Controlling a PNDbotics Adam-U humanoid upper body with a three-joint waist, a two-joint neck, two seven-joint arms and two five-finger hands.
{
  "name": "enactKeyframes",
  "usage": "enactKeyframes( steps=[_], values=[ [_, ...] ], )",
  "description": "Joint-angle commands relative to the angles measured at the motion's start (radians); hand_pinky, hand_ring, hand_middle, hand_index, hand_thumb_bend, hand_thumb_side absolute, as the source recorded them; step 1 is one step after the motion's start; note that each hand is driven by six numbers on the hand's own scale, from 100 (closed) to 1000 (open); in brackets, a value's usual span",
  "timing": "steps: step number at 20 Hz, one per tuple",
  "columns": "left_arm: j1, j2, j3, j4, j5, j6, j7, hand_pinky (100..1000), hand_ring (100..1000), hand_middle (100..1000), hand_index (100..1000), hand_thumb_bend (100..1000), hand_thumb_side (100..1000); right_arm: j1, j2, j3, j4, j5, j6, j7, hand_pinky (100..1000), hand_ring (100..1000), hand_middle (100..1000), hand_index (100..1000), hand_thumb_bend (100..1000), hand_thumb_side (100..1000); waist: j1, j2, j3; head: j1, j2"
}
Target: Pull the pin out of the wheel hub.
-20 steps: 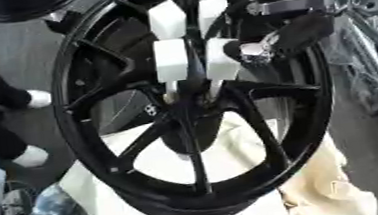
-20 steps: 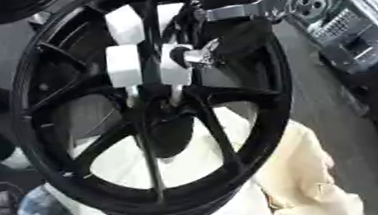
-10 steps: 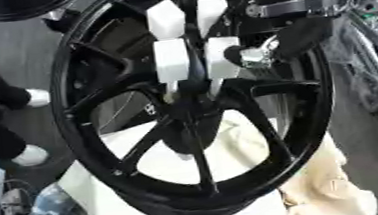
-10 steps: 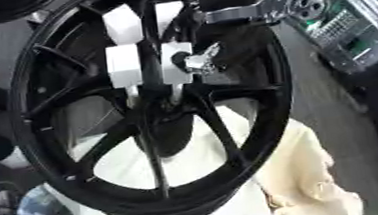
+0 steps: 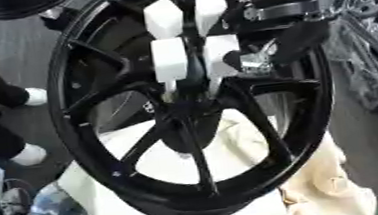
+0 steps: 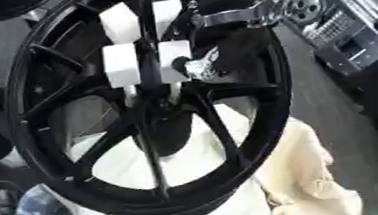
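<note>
A black wheel [image 5: 79, 116] lies over a cream cloth [image 5: 237, 195] that hangs off the support beneath it; the cloth shows through the lower spokes and spills past the rim at the lower right. At the wheel's middle sits the dark hub [image 5: 186, 125]. Above it, four white blocks [image 5: 170, 61] stand in two pairs on either side of a spoke, each lower block on a thin pale stem running down toward the hub. Which of these parts is the pin cannot be made out, so nothing shows it as pulled yet; the job looks barely begun.

The right hand [image 5: 262, 59] comes in from the upper right edge, its black and silver fingers curled close against the right lower block [image 5: 220, 51], touching or just beside it. Whether it actually clamps anything cannot be told. The left hand shows in neither view.

What seems left: get hold of the pin and draw it clear of the hub.
</note>
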State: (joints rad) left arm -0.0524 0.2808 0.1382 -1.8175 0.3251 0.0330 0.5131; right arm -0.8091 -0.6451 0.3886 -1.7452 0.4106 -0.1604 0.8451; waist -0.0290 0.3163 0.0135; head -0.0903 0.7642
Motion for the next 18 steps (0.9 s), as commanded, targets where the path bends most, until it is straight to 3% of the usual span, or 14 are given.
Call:
enactKeyframes(
  steps=[1,9,18],
  values=[
    [-0.003,0.013,0.001,-0.01,0.004,0.0,-0.006,706,692,699,687,211,915,-0.011,-0.009,-0.011,0.004,0.008,-0.007,0.004,825,721,669,889,100,791,0.003,-0.012,0.002,-0.003,0.006],
    [-0.004,0.013,0.002,-0.007,0.007,-0.001,-0.008,707,692,703,685,211,916,-0.01,-0.005,-0.01,0.01,0.016,-0.01,0.005,819,716,663,883,100,762,0.006,-0.004,0.007,-0.008,0.006],
    [-0.005,0.012,0.0,-0.005,0.01,0.001,-0.01,707,691,703,683,211,918,-0.01,-0.004,-0.01,0.005,-0.002,0.013,-0.019,807,696,629,847,100,654,0.008,0.0,0.007,-0.01,0.006]
  ],
)
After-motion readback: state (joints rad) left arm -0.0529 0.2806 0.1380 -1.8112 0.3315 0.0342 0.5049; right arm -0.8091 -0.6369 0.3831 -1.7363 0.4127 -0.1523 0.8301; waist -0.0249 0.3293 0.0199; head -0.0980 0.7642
